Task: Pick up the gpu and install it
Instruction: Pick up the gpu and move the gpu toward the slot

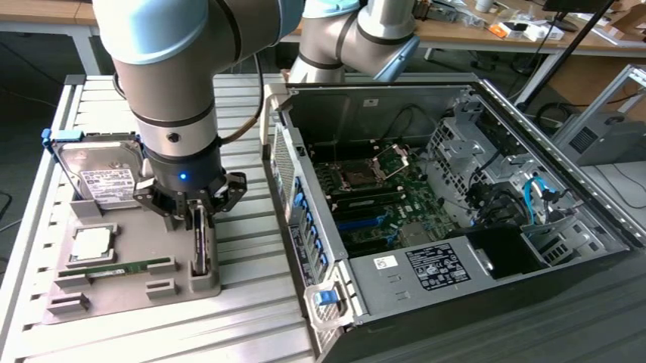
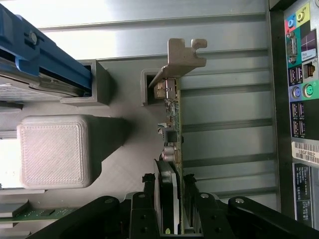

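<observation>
The slatted metal table [image 1: 253, 253] carries two large things: on the exterior view's right an open black and silver computer case [image 1: 389, 299] lying on its side with its green motherboard [image 1: 389, 204] exposed, and on the exterior view's left a flat grey moulded parts tray [image 1: 131, 296]. At the far end of that tray a silver hard drive with a white label [image 1: 101, 178] leans in its cradle.

The gpu, a thin dark circuit card [image 1: 200, 246] [image 2: 174, 124], stands on its long edge in a slot on the tray's side nearest the case, its silver metal end bracket [image 2: 182, 57] beside a small grey slot post [image 2: 148, 85].

The black tool [image 1: 192, 208] [image 2: 175, 201] hangs straight down over the card. In the wrist view its pads are still open on either side of the card, so I judge it ready to close on the gpu at the end away from the bracket. The card sits low in its slot and does not look lifted.

This is the pick-up. To do it well, the grip should sit on bare board, not on the small components along the edge. The pull should run straight up along the slot walls, since any tilt could jam the bracket against the post. Gripped at one end, the card may sag or swing.
</observation>
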Available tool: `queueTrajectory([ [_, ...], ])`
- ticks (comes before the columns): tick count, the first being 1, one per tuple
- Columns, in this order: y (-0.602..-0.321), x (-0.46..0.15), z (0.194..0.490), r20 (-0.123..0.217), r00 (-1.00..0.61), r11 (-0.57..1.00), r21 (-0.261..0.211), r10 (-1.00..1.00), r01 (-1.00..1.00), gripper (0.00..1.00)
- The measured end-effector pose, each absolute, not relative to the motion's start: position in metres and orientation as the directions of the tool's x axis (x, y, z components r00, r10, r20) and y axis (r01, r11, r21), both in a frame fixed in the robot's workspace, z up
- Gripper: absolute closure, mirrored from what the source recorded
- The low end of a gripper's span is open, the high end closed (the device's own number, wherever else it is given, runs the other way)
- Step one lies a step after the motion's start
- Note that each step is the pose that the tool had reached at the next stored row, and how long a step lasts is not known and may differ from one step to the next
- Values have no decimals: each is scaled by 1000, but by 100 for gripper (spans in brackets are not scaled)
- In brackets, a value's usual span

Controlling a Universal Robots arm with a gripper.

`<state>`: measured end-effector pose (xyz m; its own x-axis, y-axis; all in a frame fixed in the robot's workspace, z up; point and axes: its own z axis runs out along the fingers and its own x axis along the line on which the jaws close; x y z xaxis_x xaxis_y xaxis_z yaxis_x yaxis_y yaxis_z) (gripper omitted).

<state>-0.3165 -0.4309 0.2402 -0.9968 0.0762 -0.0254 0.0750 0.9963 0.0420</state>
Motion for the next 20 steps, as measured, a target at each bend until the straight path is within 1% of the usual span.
queueTrajectory([
  [2, -431, -317, 240, -25, -997, 996, 42, 76, 75, 64],
  [4, -431, -317, 240, -17, -997, 996, 41, 76, 75, 64],
  [20, -431, -315, 240, -14, -997, 996, 41, 76, 76, 64],
])
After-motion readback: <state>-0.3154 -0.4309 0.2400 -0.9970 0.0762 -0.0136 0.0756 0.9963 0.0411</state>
